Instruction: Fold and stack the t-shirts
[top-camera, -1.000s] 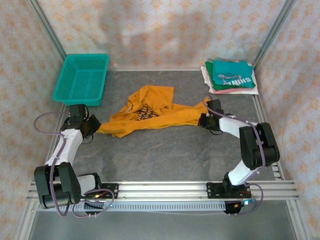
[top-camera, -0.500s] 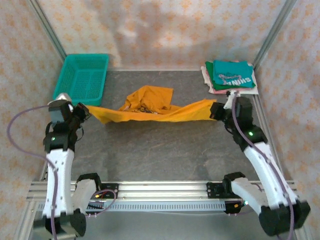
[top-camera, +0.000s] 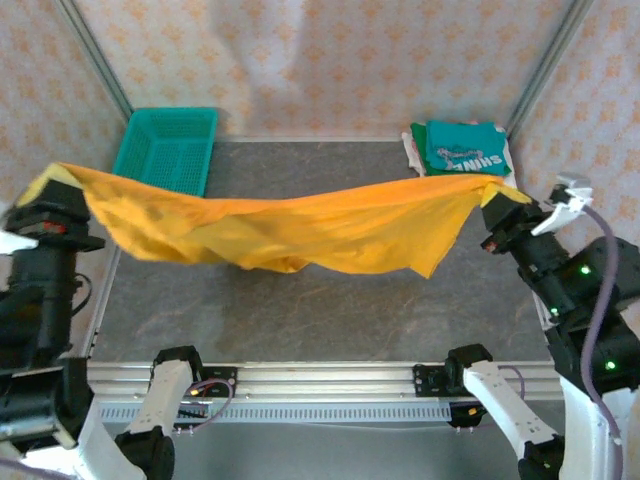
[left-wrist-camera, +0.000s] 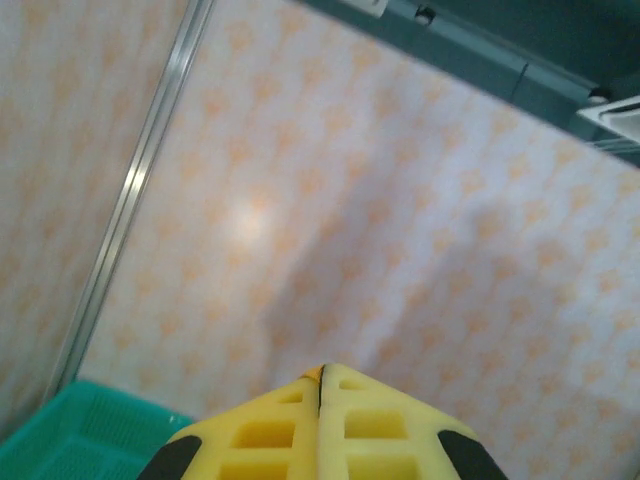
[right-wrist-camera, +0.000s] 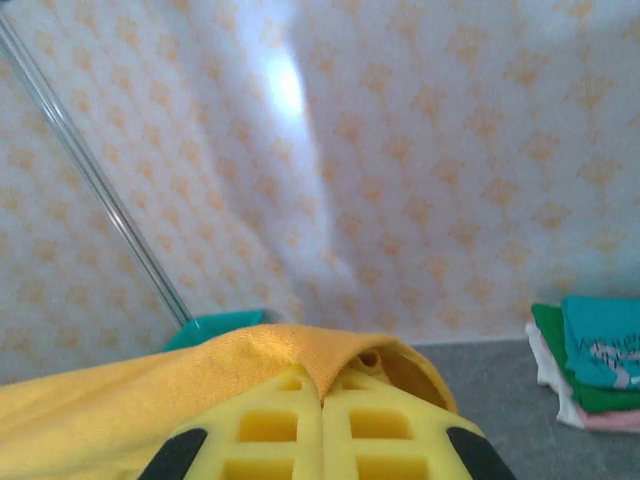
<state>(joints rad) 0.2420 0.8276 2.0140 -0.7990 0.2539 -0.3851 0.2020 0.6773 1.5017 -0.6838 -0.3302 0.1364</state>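
A mustard-orange t-shirt (top-camera: 290, 230) hangs stretched in the air across the table, sagging in the middle. My left gripper (top-camera: 48, 180) is shut on its left end, high at the far left; in the left wrist view the yellow fingers (left-wrist-camera: 270, 430) press together with a sliver of orange cloth at their tips. My right gripper (top-camera: 505, 200) is shut on the right end; the shirt (right-wrist-camera: 150, 390) drapes over the closed fingers (right-wrist-camera: 390, 425). A folded stack of t-shirts (top-camera: 460, 152), teal with white lettering on top, lies at the back right corner, also seen as the stack (right-wrist-camera: 590, 365).
A teal mesh basket (top-camera: 165, 155) stands at the back left, partly behind the raised shirt; its corner (left-wrist-camera: 60, 435) shows under the left fingers. Patterned walls with metal corner posts (top-camera: 95, 60) enclose the grey table (top-camera: 330, 310).
Both arms have risen and spread outward, lifting the orange shirt off the table from a crumpled heap to a taut, hanging span. Both grippers stayed shut on its ends.
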